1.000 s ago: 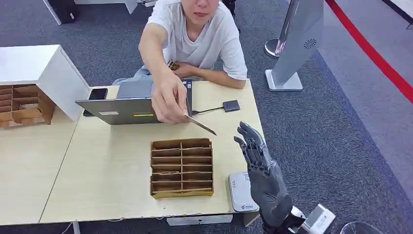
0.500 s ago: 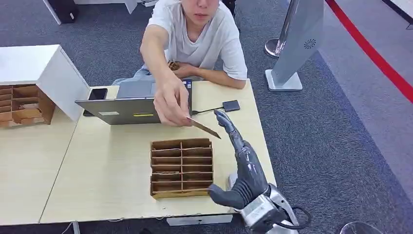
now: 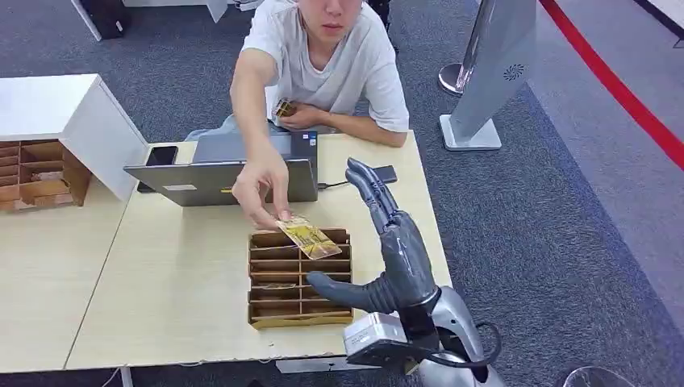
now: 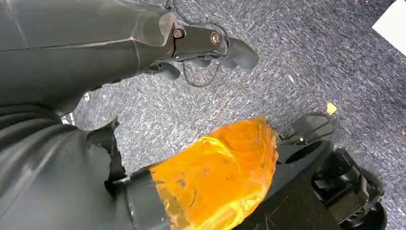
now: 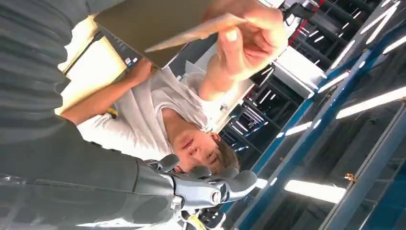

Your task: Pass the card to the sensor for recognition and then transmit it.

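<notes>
The bench (image 3: 185, 266), a pale wood top, runs from the left frame edge to its right edge beside the grey carpet; its near edge lies along the bottom of the head view. A wide bare stretch of it lies open between the left part and the cardboard divider tray (image 3: 300, 278), which sits close to the near edge, right of centre. Along the far edge stands an open laptop (image 3: 222, 181), a dark phone (image 3: 161, 156) just left of it, and a small dark box on a cable partly hidden behind the robot's fingers. A white cabinet (image 3: 68, 121) with a brown divider rack stands at the far left.

The right hand (image 3: 387, 250) rises over the bench's right side just beside the tray, fingers stretched out and close together toward the far edge, thumb pointing across the tray's near rows, holding nothing. A person seated behind the far edge reaches over the laptop; the person's hand (image 3: 260, 192) pinches the card (image 3: 306, 236), yellow-gold with dark print, tilted, over the tray's far rows, apart from the robot's hand.

In the left wrist view the left hand (image 4: 206, 45) hangs over carpet, fingers stretched out, holding nothing.
</notes>
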Controlling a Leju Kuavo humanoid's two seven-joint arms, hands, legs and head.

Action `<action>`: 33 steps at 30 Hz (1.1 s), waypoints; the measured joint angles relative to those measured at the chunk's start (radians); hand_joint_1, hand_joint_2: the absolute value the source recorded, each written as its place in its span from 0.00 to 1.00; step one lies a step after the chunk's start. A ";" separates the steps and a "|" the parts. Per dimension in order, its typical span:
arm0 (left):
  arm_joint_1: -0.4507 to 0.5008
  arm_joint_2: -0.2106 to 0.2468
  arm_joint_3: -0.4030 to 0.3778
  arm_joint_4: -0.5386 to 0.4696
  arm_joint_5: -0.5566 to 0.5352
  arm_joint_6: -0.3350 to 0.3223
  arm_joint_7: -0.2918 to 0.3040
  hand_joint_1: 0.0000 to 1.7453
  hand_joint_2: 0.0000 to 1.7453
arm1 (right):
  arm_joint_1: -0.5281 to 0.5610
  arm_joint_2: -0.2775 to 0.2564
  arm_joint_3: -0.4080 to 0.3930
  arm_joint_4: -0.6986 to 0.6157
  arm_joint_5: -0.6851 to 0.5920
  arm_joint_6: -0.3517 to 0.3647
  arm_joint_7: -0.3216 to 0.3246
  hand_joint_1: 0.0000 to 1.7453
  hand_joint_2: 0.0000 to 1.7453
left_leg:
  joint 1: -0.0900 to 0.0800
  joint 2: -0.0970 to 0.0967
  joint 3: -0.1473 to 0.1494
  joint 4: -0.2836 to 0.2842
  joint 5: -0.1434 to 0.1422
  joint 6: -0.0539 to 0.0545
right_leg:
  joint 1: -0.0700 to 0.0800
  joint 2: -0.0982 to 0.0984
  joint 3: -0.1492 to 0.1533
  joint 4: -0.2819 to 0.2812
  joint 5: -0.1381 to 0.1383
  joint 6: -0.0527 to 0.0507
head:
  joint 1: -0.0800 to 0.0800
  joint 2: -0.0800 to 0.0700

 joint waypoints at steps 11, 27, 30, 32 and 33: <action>0.000 0.000 0.000 0.003 -0.001 0.000 0.000 0.00 0.00 | -0.003 0.000 0.004 0.001 0.000 0.000 0.000 0.00 1.00 | 0.000 0.000 0.000 0.000 0.000 0.000 | 0.000 0.000 0.000 0.000 0.000 0.000 | 0.000 0.000; -0.004 0.011 0.000 0.006 -0.071 -0.027 0.042 0.00 0.00 | -0.094 0.000 0.015 0.090 0.613 -0.106 0.275 0.00 1.00 | 0.000 0.000 0.000 0.000 0.000 0.000 | 0.000 0.000 0.000 0.000 0.000 0.000 | 0.000 0.000; -0.005 0.012 0.000 0.006 -0.076 -0.029 0.043 0.00 0.00 | -0.102 0.000 0.019 0.103 0.649 -0.105 0.295 0.00 1.00 | 0.000 0.000 0.000 0.000 0.000 0.000 | 0.000 0.000 0.000 0.000 0.000 0.000 | 0.000 0.000; -0.005 0.012 0.000 0.006 -0.080 -0.029 0.044 0.00 0.00 | -0.107 0.000 0.024 0.109 0.658 -0.105 0.302 0.00 1.00 | 0.000 0.000 0.000 0.000 0.000 0.000 | 0.000 0.000 0.000 0.000 0.000 0.000 | 0.000 0.000; -0.006 0.012 0.000 0.006 -0.082 -0.029 0.044 0.00 0.00 | -0.108 0.000 0.025 0.111 0.659 -0.105 0.304 0.00 1.00 | 0.000 0.000 0.000 0.000 0.000 0.000 | 0.000 0.000 0.000 0.000 0.000 0.000 | 0.000 0.000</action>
